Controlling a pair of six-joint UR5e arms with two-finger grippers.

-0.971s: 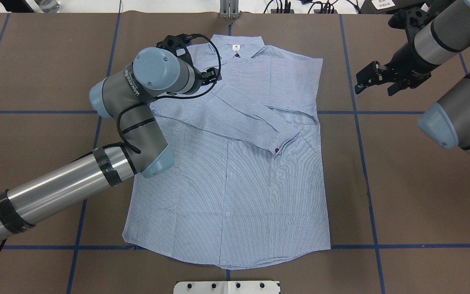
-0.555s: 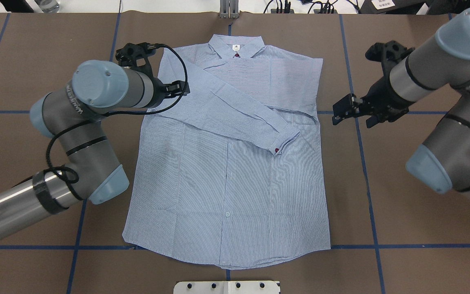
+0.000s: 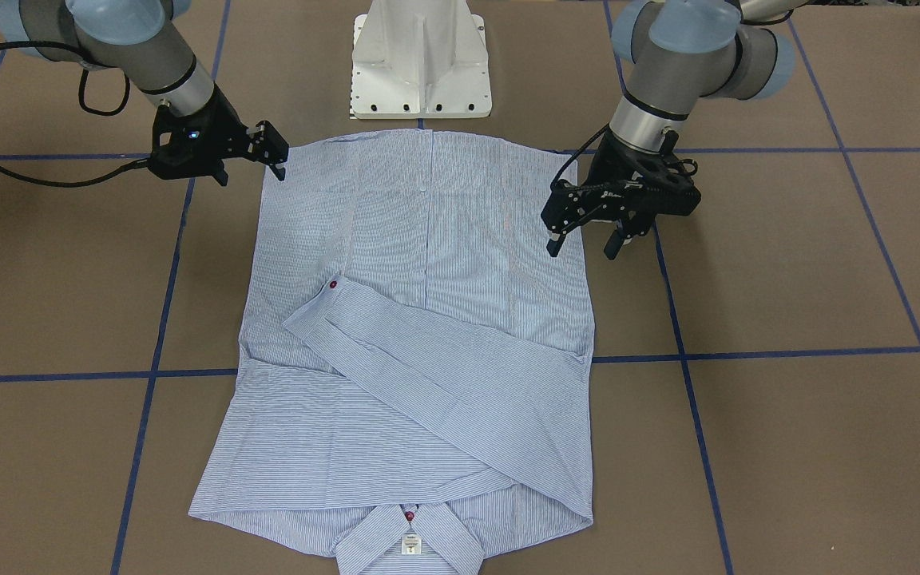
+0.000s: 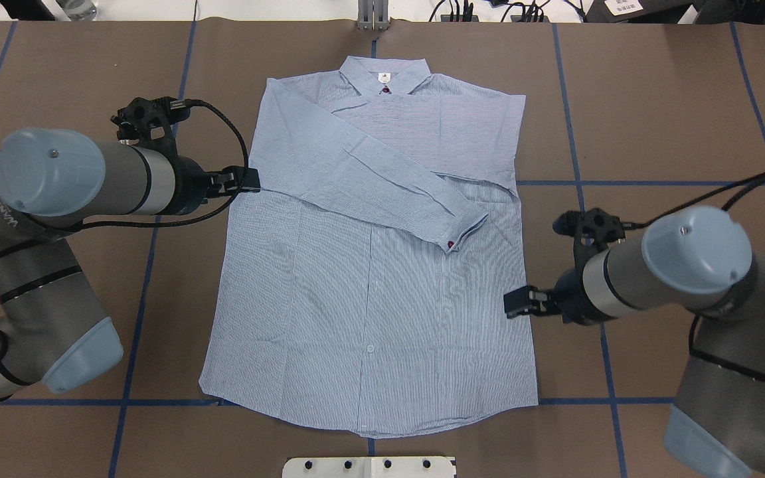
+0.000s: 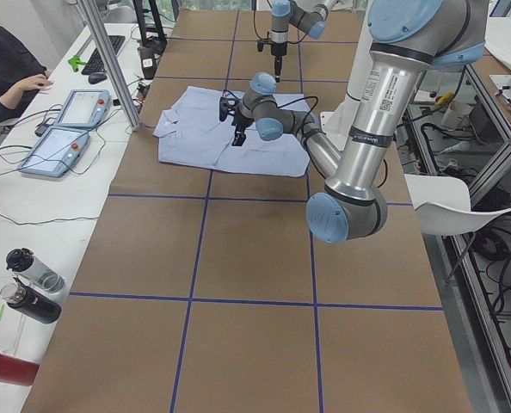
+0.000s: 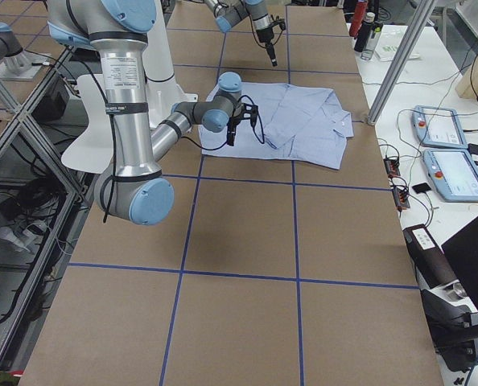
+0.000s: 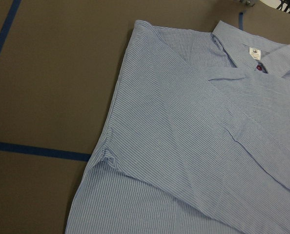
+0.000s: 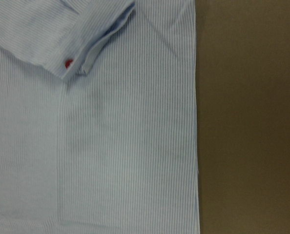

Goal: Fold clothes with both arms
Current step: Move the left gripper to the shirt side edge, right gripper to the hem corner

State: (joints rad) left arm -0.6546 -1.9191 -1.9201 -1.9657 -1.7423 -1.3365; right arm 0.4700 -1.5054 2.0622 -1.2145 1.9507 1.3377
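Observation:
The pinstriped shirt [image 4: 369, 299] lies flat on the brown table, collar [image 4: 386, 70] on the far side and hem nearest the robot. One sleeve is folded diagonally across the body, and its cuff [image 4: 462, 229] shows a red button. My left gripper [image 4: 250, 180] is open and empty at the shirt's left edge, by the armpit. My right gripper [image 4: 512, 304] is open and empty at the shirt's right edge, below the cuff. In the front-facing view the left gripper [image 3: 582, 239] and right gripper [image 3: 251, 174] flank the shirt [image 3: 428, 239]. Neither wrist view shows fingers.
The white pedestal base [image 3: 420, 64] stands just behind the hem. Blue tape lines [image 4: 582, 199] grid the brown table cover. A metal post [image 4: 372, 16] and cables sit at the far edge. An operator [image 5: 6, 60] and control tablets [image 5: 70, 107] are beside the table.
The left gripper drew off the shirt's shoulder, leftward and toward the robot, to the left edge. The right gripper swung from the far right down to the right edge. The shirt has not moved.

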